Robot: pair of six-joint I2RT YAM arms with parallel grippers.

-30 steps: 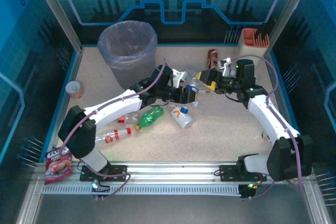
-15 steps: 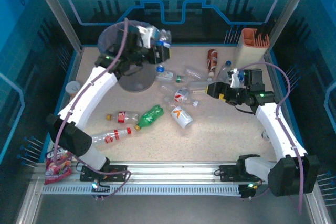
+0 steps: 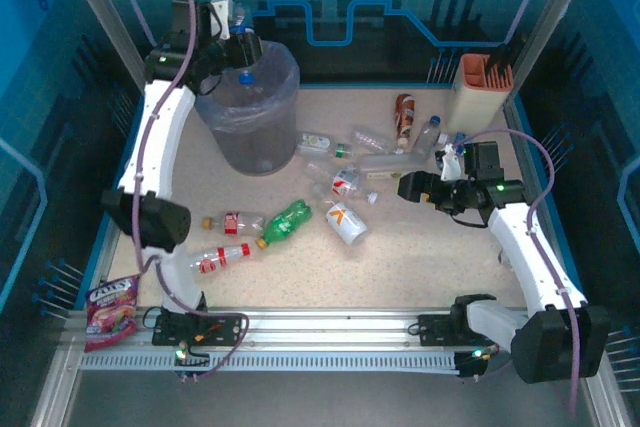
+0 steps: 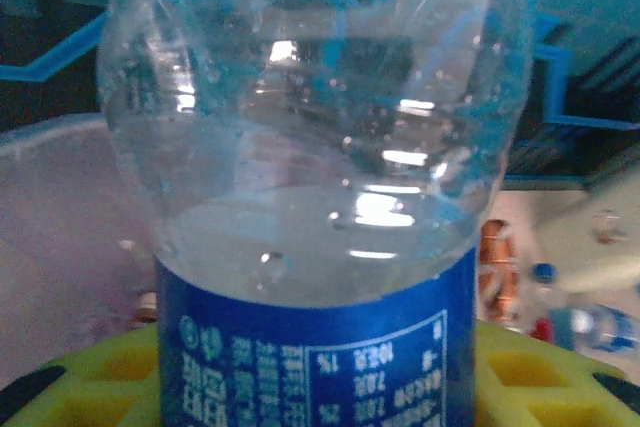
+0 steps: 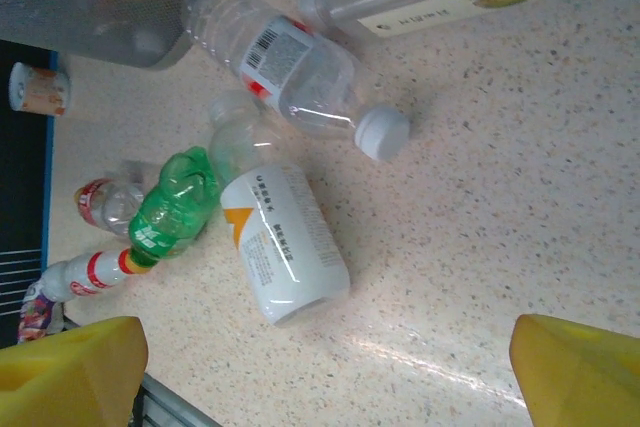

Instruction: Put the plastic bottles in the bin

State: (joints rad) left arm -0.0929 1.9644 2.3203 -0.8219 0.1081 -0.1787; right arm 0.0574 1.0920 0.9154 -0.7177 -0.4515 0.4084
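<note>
Overhead, the left gripper (image 3: 235, 44) clamps a clear blue-labelled plastic bottle (image 3: 243, 65) above the rim of the round grey lined bin (image 3: 260, 132). Left wrist: that bottle stands between yellow fingers (image 4: 90, 387). Right wrist: the right gripper (image 5: 320, 382) is spread wide, with a white-labelled clear bottle (image 5: 285, 252) lying just ahead.

Bin (image 3: 252, 139): grey-lavender
Held bottle (image 4: 315, 197): clear, blue label, white print
Bottle near worktop centre (image 3: 287, 222): green
Worktop (image 3: 440, 259): beige, speckled
Holder (image 3: 478, 87): cream, orange
</note>
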